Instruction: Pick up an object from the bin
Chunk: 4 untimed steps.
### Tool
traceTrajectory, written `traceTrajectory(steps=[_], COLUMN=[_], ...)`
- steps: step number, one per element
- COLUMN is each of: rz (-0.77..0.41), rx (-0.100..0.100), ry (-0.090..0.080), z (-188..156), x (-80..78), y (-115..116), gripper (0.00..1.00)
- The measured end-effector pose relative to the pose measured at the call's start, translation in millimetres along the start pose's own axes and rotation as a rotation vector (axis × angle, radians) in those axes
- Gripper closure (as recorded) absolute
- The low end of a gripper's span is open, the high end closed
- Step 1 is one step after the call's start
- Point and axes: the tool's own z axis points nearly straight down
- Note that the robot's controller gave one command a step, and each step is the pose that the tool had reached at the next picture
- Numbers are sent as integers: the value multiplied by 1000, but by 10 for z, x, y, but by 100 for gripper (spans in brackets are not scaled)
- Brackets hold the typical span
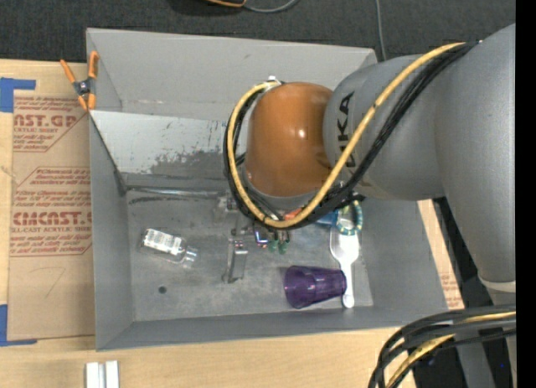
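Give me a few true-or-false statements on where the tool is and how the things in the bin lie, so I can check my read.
1. A purple cup lies on its side near the bin's lower wall. True.
2. The clear bottle lies right of the purple cup. False: it lies left of it, across the floor.
3. The tool has the white spoon in it. False: the spoon lies apart, to the tool's right, beside the cup.
4. The tool is over bare floor between bottle and cup. True.
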Motion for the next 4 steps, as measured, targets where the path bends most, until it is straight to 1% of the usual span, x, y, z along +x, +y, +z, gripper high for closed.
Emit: traceTrajectory(steps=[1, 2, 3, 4], rz=[2, 429, 50, 426], rx=[-1, 1, -3, 3], ry=[-8, 0, -13, 4], z=[-45, 892, 259, 889], x=[-20, -206, -323, -199], y=[-8, 653, 646, 647], gripper=[0, 0, 0, 0])
